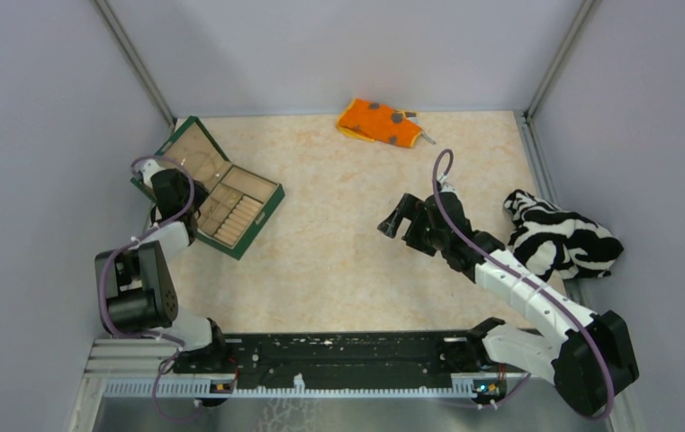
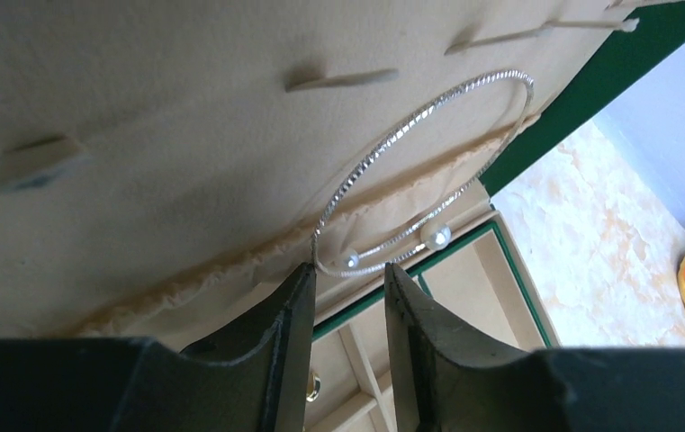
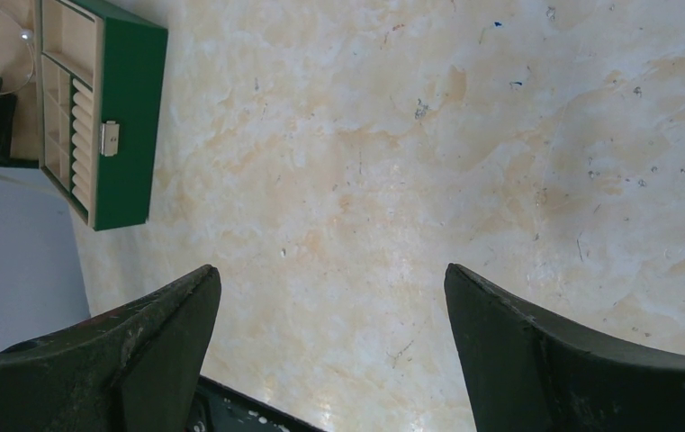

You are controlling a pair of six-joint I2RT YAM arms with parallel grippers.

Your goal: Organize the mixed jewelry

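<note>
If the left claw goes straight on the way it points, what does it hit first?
Most likely the silver bangle, right ahead of the left claw, with the jewelry box lid's beige lining just behind. Depth is unclear; they may already touch.

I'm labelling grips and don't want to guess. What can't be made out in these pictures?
Left wrist: whether the left pincer clamps the bangle or only touches it; its fingertips hide the contact.
Top view: the bangle is too small to see, and the left arm covers part of the box.
Right wrist: the box is cut off by the left edge.
All views: tiny loose pieces, too small to find.
</note>
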